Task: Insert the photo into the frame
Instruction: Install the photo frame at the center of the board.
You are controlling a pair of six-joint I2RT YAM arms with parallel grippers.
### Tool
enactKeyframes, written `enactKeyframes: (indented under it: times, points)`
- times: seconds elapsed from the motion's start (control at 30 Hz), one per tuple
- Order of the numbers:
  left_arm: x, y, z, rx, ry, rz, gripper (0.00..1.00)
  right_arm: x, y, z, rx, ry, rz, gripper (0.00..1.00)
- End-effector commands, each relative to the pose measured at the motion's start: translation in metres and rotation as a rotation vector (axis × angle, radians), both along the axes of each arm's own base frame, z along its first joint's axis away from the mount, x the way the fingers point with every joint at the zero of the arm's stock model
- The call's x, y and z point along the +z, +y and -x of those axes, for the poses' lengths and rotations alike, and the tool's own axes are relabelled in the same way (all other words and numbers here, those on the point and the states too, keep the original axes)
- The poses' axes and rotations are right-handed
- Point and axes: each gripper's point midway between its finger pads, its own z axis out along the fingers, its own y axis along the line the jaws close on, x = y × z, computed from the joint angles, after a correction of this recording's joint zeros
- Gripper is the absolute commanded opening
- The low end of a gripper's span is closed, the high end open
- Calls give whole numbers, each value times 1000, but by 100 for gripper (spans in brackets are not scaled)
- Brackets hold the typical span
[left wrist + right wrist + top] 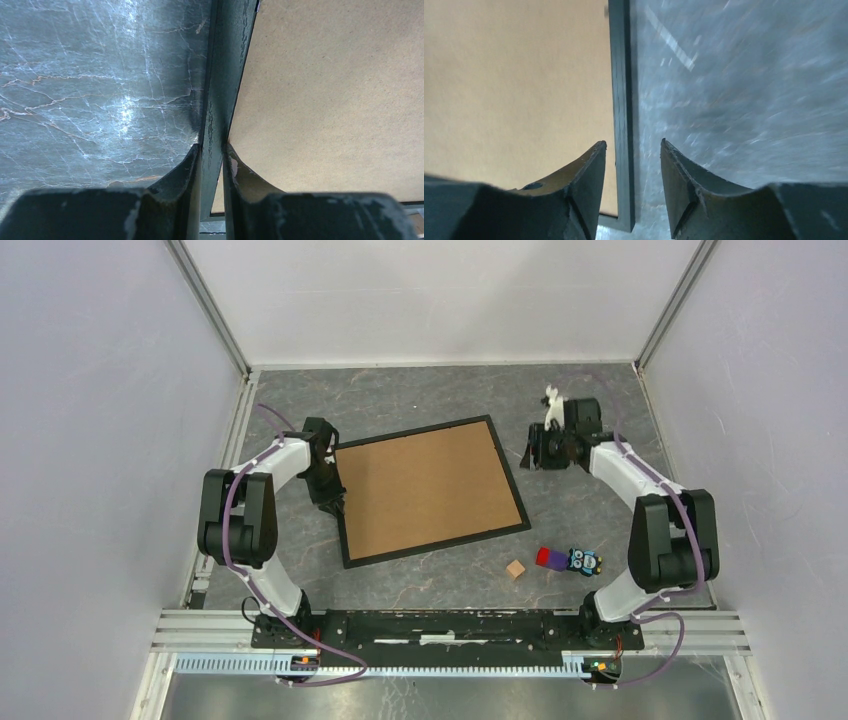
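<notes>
The black frame (412, 432) lies flat in the middle of the table, with the brown backing board (425, 488) filling it. The photo does not show in any view. My left gripper (330, 502) is shut on the frame's left rail (225, 75), one finger outside it and one on the board (325, 100) side; the grip shows in the left wrist view (212, 150). My right gripper (528, 455) is open at the frame's right side. In the right wrist view (633, 145) the right rail (621, 100) runs between the fingers, untouched.
A small wooden cube (516, 569), a red and purple block (548, 558) and a blue owl toy (585, 561) lie at the near right. Enclosure walls stand on the left, the right and at the back.
</notes>
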Motion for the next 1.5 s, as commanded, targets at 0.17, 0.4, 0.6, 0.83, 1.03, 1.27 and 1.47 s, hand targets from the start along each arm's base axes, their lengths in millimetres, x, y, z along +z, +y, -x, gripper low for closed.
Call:
enactKeyframes:
  times: [0.17, 0.4, 0.6, 0.83, 1.03, 1.27, 1.47]
  points:
    - [-5, -2, 4, -59, -1, -6, 13, -51, 25, 61, 148, 154, -258, 36]
    - [-5, -1, 4, -58, -1, -10, 13, -71, 13, 58, 101, 175, -188, 31]
    - [-6, -1, 5, -58, 2, -11, 13, -82, 6, 52, 73, 203, -146, 30]
    - [-6, -3, 4, -60, 2, -6, 13, -85, 6, 50, 71, 211, -145, 29]
    - [-6, -3, 4, -61, 2, -6, 13, -89, 10, 53, 83, 228, -158, 29]
    - [-6, -3, 5, -62, 2, -6, 12, -97, 13, 63, 103, 257, -125, 29]
    - [-6, -3, 5, -62, 0, -6, 12, -105, 16, 70, 121, 289, -101, 29]
